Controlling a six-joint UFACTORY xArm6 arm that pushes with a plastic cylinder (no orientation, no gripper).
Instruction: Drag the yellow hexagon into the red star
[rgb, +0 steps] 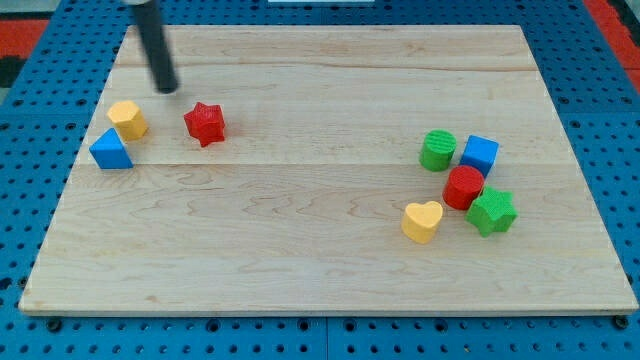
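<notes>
The yellow hexagon (128, 118) lies near the board's left edge, touching a blue triangle (110, 150) just below and left of it. The red star (205, 123) sits a short way to the hexagon's right, apart from it. My tip (167, 90) rests on the board above the gap between the hexagon and the star, a little up and to the right of the hexagon, touching neither. The rod rises from the tip to the view's top edge.
At the view's right is a cluster: a green cylinder (437, 150), a blue cube (480, 154), a red cylinder (463, 187), a green star (492, 212) and a yellow heart (422, 221). The wooden board (320, 270) lies on a blue pegboard.
</notes>
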